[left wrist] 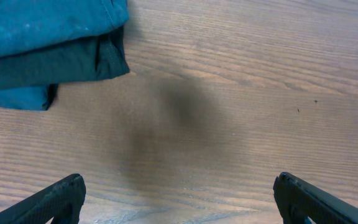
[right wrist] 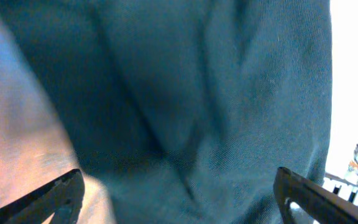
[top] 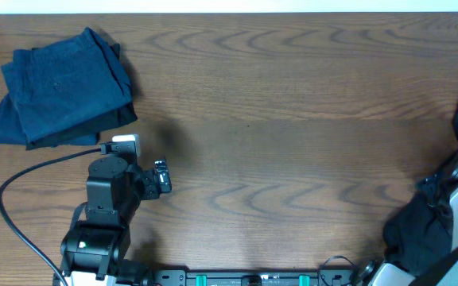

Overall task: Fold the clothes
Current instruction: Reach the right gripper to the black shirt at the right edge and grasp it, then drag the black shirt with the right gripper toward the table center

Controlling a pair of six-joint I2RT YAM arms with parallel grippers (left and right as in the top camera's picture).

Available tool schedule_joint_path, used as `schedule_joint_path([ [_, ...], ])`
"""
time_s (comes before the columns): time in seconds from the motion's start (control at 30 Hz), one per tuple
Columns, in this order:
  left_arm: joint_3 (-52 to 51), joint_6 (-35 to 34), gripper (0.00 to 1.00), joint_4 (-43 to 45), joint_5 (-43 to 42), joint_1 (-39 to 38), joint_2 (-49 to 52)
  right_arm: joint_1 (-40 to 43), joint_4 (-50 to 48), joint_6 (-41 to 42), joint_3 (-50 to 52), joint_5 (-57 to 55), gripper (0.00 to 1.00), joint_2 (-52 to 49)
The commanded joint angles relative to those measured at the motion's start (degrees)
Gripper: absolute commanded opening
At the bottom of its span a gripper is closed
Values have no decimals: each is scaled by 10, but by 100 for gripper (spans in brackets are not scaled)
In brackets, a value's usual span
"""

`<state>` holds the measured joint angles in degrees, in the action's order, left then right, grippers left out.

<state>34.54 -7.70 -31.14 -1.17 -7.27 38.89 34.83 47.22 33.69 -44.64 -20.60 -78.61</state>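
Dark rumpled garment (right wrist: 216, 93) lies close under the right gripper (right wrist: 179, 196), jaws spread; left gripper (left wrist: 179, 196) likewise spread above the table (left wrist: 241, 124), near neatly folded blue clothes (top: 62, 87)

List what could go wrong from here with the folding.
1. The dark garment lies bunched at the right edge of the table; a poor pull could drag it off.
2. The right gripper, open close over creased fabric, may pinch several layers at once.
3. The left gripper sits open near the folded blue stack; a careless sweep could muss it.
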Motion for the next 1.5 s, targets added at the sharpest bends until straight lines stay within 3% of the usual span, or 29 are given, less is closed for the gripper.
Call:
schedule_joint_path([
  [0.0, 15, -6, 98, -1, -3, 2, 0, 15, -3, 17, -10, -10, 88, -39],
  [0.1, 15, -6, 98, -1, -3, 2, 0, 16, -17, 17, -10, -10, 81, -73],
  [0.17, 15, -6, 98, -1, -3, 2, 0, 17, -23, 17, -10, -10, 69, -90],
  [0.23, 15, -6, 98, -1, -3, 2, 0, 17, -27, 17, -10, -10, 41, -103],
  [0.27, 15, -6, 98, -1, -3, 2, 0, 17, -27, 17, -10, -10, 19, -106],
  [0.3, 15, -6, 98, -1, -3, 2, 0, 16, -26, 16, -10, -10, 6, -107],
  [0.33, 15, -5, 98, -1, -3, 2, 0, 16, -26, 16, -10, -10, 1, -107],
  [0.5, 15, -6, 98, 3, -3, 2, 0, 16, -16, 11, -18, 8, 1, -95],
  [0.63, 15, -5, 98, 3, -3, 2, 0, 16, 47, 8, -75, 24, 1, -50],
  [0.87, 15, -5, 98, 3, -3, 2, 0, 15, 92, -129, -231, 159, 1, 49],
  [1.13, 15, -6, 98, 4, -3, 2, 0, -21, 78, -288, -258, 345, 1, 69],
  [1.3, 15, -5, 98, 4, -3, 2, 0, -46, 25, -378, -262, 549, 1, 72],
  [1.47, 15, -5, 98, 4, -3, 2, 0, -67, -75, -424, -273, 874, 1, 76],
])
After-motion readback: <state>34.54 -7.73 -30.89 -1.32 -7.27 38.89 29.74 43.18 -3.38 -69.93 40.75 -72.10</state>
